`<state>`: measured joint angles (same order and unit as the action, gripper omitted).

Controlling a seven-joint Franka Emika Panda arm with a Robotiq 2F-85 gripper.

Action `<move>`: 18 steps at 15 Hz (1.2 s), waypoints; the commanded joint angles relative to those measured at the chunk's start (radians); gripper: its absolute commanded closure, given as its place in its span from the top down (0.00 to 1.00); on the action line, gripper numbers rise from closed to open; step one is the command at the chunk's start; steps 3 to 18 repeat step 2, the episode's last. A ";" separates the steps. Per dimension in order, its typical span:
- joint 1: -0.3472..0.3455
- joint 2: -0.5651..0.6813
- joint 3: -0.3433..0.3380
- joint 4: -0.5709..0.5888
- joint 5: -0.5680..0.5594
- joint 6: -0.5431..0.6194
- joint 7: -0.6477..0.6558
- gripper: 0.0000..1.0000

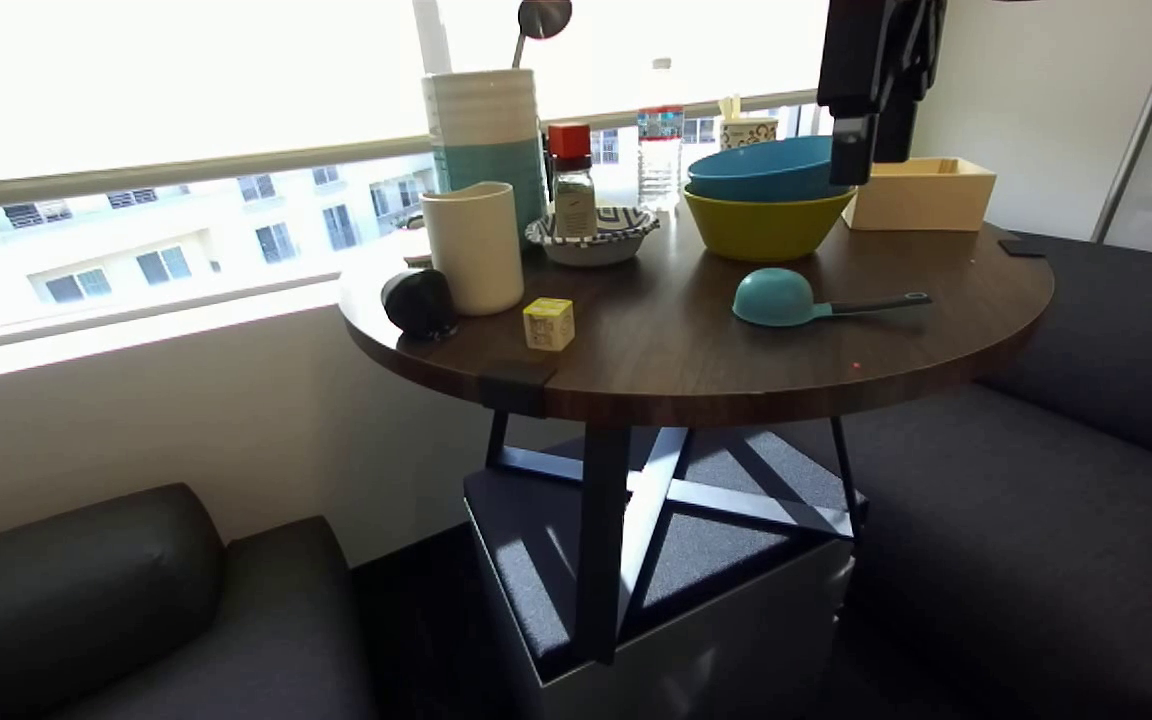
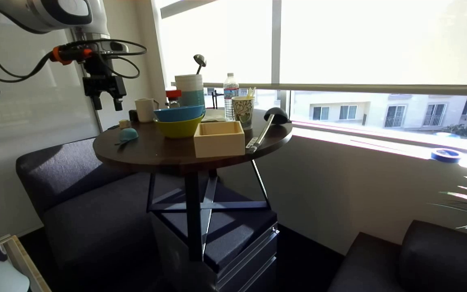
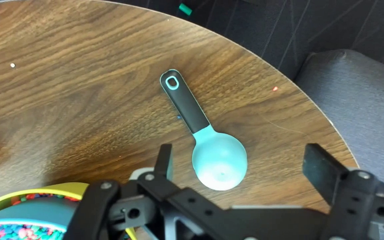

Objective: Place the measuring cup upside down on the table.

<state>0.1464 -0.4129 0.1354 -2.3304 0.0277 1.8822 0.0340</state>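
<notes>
White robot housing (image 2: 8, 272) reads "IKA"; black two-finger gripper (image 2: 108, 106) (spread wide) hangs above inverted teal plastic measuring cup (image 3: 220, 161).

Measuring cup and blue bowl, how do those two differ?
The measuring cup lies upside down, dome up; the blue bowl opens upward and holds small coloured pieces. The measuring cup is much smaller than the blue bowl. The measuring cup has a dark handle; none shows on the blue bowl. The measuring cup rests on the table, the blue bowl in a yellow-green bowl. Both are round and bluish.
</notes>
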 commanded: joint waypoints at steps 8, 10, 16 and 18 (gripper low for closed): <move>-0.002 0.003 0.002 0.002 0.001 -0.002 -0.001 1.00; -0.002 0.003 0.002 0.002 0.001 -0.002 -0.001 1.00; -0.002 0.003 0.002 0.002 0.001 -0.002 -0.001 1.00; -0.002 0.003 0.002 0.002 0.001 -0.002 -0.001 1.00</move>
